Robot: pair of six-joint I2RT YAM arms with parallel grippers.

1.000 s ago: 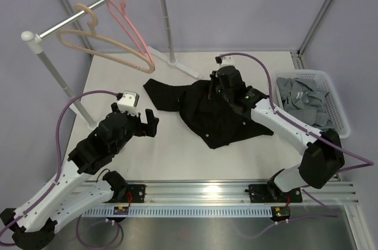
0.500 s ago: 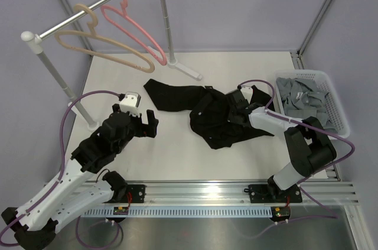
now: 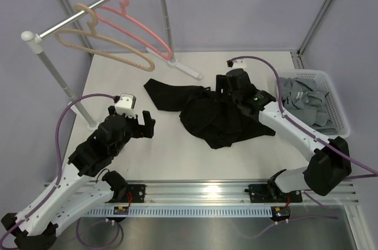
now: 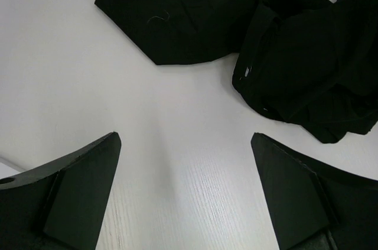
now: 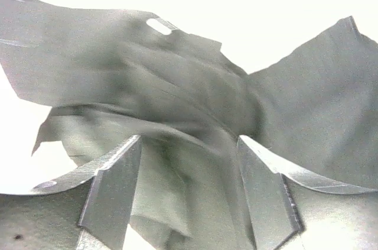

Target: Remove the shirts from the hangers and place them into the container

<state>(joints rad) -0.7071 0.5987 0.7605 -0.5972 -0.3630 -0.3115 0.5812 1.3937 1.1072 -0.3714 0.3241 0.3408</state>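
Bench (image 3: pixel 171 155), white, with a metal clothes rail (image 3: pixel 59 23) standing at its far left. Pink hanger (image 3: pixel 139 25) and beige hanger (image 3: pixel 121 43): both hook over the rail, side by side and bare. The pink one is to the right of the beige one. Black shirt (image 3: pixel 218 120): lies crumpled on the bench right of centre. One sleeve stretches flat to the left, and a few small pale buttons show along a folded edge in the left wrist view (image 4: pixel 307 67). Container (image 3: pixel 301 73): a white perforated basket at the right edge of the bench, just right of the black shirt. Grey shirt (image 3: pixel 304 99): bunched up inside the container. Left tool (image 3: pixel 147 126): hovers over bare bench at near left, well apart from the black shirt. Its fingers are spread to their widest, and the left wrist view (image 4: pixel 184 138) shows only bench surface between them, so it grips and touches nothing. Right tool (image 3: pixel 223 91): hovers over the far upper part of the black shirt. In the right wrist view (image 5: pixel 189 139) its fingers stand clearly apart, with washed-out folds of the shirt (image 5: pixel 177 84) lying below and ahead of them. The cloth lies below the fingers unclamped.
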